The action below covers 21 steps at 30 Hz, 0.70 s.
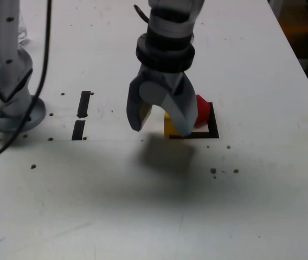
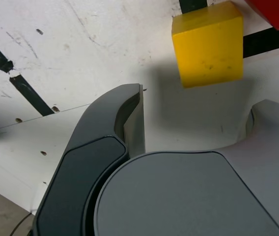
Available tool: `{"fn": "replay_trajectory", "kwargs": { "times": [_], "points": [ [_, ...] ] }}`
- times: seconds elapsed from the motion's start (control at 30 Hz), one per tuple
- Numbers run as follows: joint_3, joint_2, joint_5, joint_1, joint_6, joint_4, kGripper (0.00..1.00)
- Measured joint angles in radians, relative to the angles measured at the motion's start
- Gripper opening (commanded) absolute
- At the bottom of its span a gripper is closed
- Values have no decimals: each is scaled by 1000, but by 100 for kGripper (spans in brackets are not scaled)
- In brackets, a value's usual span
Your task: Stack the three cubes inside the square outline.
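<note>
With the wide, empty pincer (image 1: 159, 120) so near, one jaw could knock the yellow cube (image 2: 208, 44) against the red cube (image 1: 201, 108).

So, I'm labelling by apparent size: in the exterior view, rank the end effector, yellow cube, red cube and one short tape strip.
1. end effector
2-4. unsure: yellow cube and red cube are largely hidden; tape strip looks comparable.

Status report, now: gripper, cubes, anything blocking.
Gripper open, empty, low beside the yellow cube. Yellow cube on the square outline's edge, red cube behind it. Green cube not in view. Nothing blocking.
</note>
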Motion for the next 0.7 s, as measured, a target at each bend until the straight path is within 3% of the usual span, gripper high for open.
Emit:
{"fn": "replay_trajectory", "kwargs": {
  "times": [0.7],
  "points": [
    [-12,82,-23,0,14,-29,80]
  ]
}}
